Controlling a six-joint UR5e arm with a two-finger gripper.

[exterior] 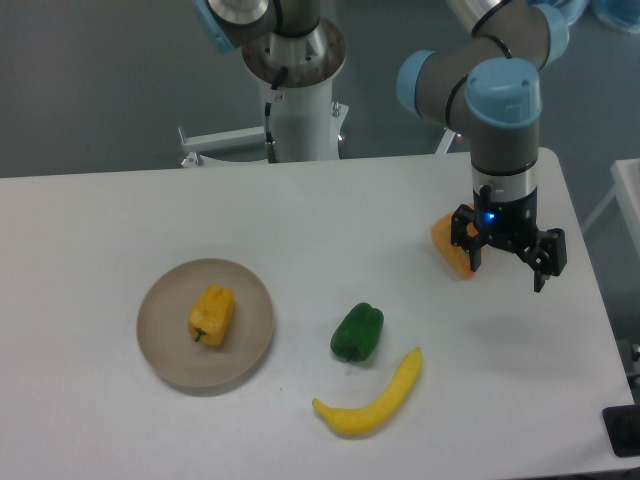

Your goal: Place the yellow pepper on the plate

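The yellow pepper (211,314) lies on the beige round plate (164,345) at the left of the table, its dark stem toward the front. Far to the right, my gripper (507,272) hangs over the table with its fingers spread open and nothing between them. It is well apart from the pepper and the plate.
An orange wedge (450,246) lies just left of the gripper, partly hidden by a finger. A green pepper (357,332) sits mid-table, and a long curved yellow piece (373,399) lies in front of it. The arm's base (296,100) stands behind the table's back edge.
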